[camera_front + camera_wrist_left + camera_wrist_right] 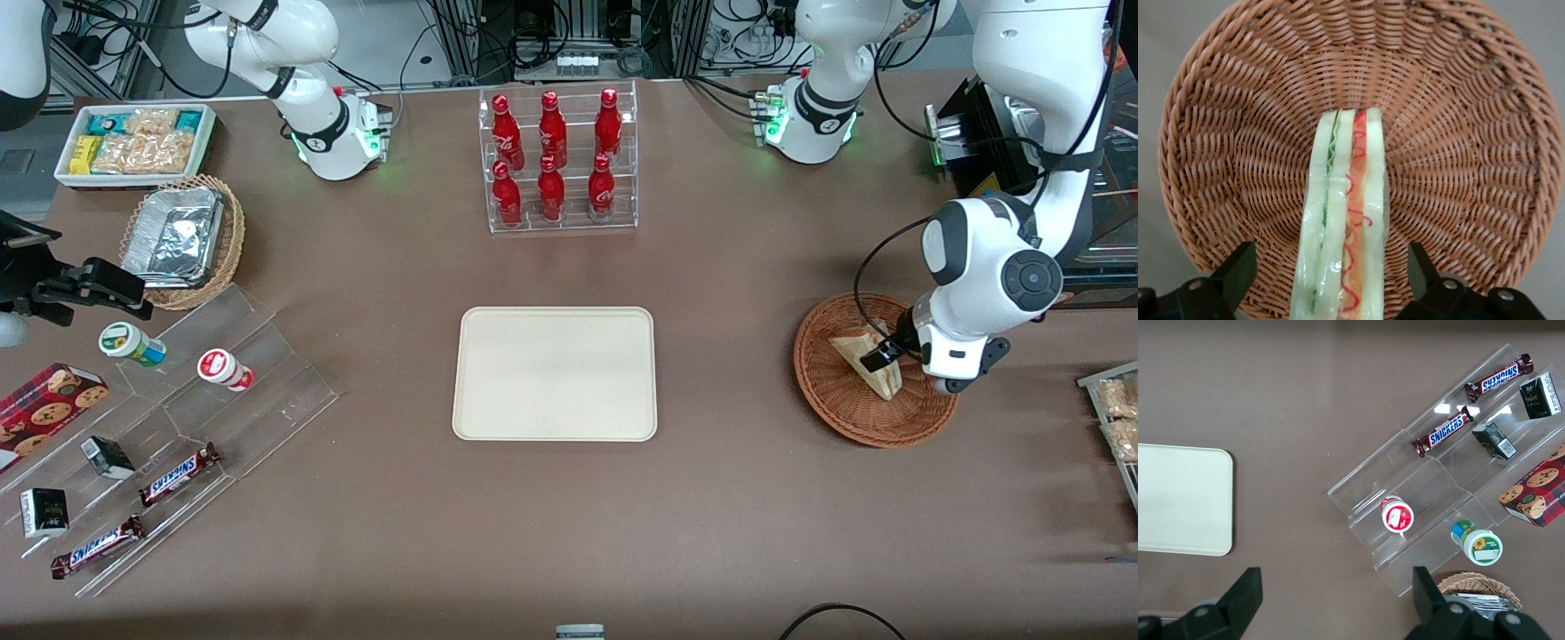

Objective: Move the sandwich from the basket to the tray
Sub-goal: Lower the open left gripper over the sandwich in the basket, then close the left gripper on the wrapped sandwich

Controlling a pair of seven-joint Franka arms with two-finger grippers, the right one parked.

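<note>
Sandwich (869,360) is seen standing on edge inside the basket (840,404), filling layers facing up. Gripper (1331,270) is lowered over it, fingers (1238,270) spread apart, one on either side of the wedge, no contact visible. Tray (556,373) is noted well apart, at the basket's 9 o'clock in the front view, nothing on it.

sandwich (1345,220) white, red-green stripes | basket (1458,133) reddish-brown weave | tray (556,373) cream
</note>
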